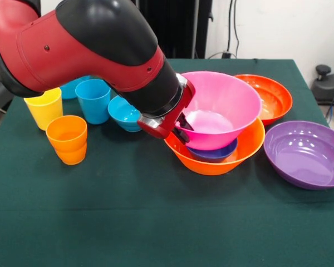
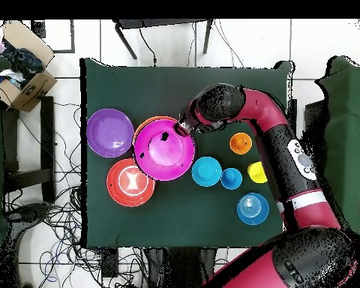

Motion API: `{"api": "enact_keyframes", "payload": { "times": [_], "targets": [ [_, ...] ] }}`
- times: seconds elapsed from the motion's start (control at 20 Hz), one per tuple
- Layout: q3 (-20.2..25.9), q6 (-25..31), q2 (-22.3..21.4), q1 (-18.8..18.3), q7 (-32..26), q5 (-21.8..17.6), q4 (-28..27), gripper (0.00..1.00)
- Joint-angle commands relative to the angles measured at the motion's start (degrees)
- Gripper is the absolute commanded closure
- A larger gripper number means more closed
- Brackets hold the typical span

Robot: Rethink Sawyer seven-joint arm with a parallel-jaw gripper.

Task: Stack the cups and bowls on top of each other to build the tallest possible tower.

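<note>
My gripper [image 1: 183,132] [image 2: 185,128] is shut on the near-left rim of the large pink bowl [image 1: 225,100] [image 2: 164,150], one finger inside and one outside. The pink bowl sits on the small dark blue bowl [image 1: 214,154], which is nested in the large orange bowl [image 1: 236,157] [image 2: 148,122]. This pile is the tower. The yellow cup [image 1: 44,108] [image 2: 257,172], light blue cup [image 1: 93,100] [image 2: 231,178] and orange cup [image 1: 68,139] [image 2: 241,142] stand upright and apart at the left of the front view. The small teal bowl [image 1: 124,115] [image 2: 206,171] is beside them.
The wide red-orange bowl [image 1: 273,94] [image 2: 130,181] is behind the tower and the wide purple bowl [image 1: 306,153] [image 2: 109,133] at its right. The shallow light blue bowl [image 1: 72,89] [image 2: 253,208] lies behind the cups. The arm reaches over the cups. The green table [image 1: 156,222] has open cloth at the front.
</note>
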Motion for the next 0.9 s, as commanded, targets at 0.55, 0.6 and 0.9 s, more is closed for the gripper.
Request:
{"api": "enact_keyframes", "payload": {
  "times": [0.55,0.6,0.9],
  "targets": [
    [0.03,-6.06,0.60,-0.82,-6.00,-0.27,7.16,0.00],
    [0.16,-6.42,0.64,-0.94,-5.90,-0.25,7.42,0.00],
    [0.09,-5.45,-0.38,-0.56,-4.76,0.57,7.83,0.00]
  ]
}}
